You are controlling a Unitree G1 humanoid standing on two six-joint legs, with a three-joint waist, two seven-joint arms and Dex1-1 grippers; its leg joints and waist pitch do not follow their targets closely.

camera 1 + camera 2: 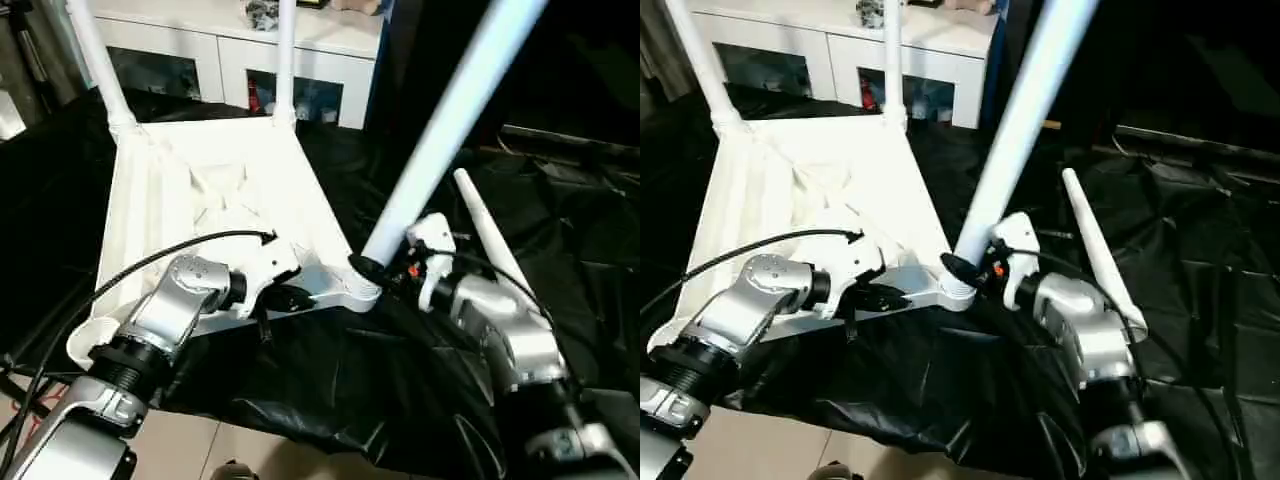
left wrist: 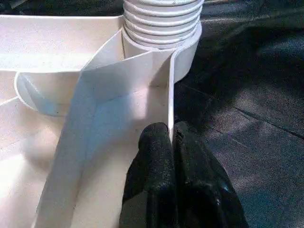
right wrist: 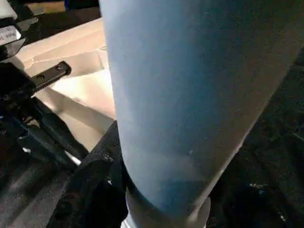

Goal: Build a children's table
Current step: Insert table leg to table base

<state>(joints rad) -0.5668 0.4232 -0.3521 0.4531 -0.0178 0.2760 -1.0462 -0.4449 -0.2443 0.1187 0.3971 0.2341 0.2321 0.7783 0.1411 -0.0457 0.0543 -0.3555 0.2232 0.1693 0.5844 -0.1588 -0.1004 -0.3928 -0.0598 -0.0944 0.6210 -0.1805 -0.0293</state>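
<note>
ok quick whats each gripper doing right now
Left gripper: shut on the tabletop's rim beside the corner socket.
Right gripper: shut on the leg at that socket.

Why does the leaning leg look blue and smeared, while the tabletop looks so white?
In the left eye view the leg is close and soft-edged, tinted bluish, while light washes out the ribs of the tabletop. In the right wrist view the leg is a shaded blur. The left wrist view shows threads crisply.
</note>
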